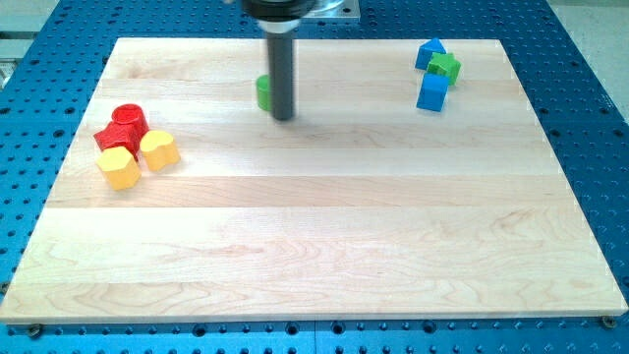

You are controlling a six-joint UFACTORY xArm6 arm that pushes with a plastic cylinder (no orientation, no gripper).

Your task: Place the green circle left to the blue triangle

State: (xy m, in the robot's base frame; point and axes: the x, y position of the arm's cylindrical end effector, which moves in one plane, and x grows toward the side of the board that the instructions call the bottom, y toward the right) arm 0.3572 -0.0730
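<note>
The green circle [263,92] sits near the top middle of the wooden board, mostly hidden behind my rod; only its left edge shows. My tip [283,117] rests on the board against the circle's right side. The blue triangle [428,52] lies at the view's top right, touching a green block [445,67], with a blue cube [432,92] just below them. The green circle is far to the left of the blue triangle.
At the view's left, a red cylinder [129,119] and a red block [113,138] sit in a cluster with a yellow heart [159,149] and a yellow block [119,168]. The board's edge [314,320] borders a blue perforated table.
</note>
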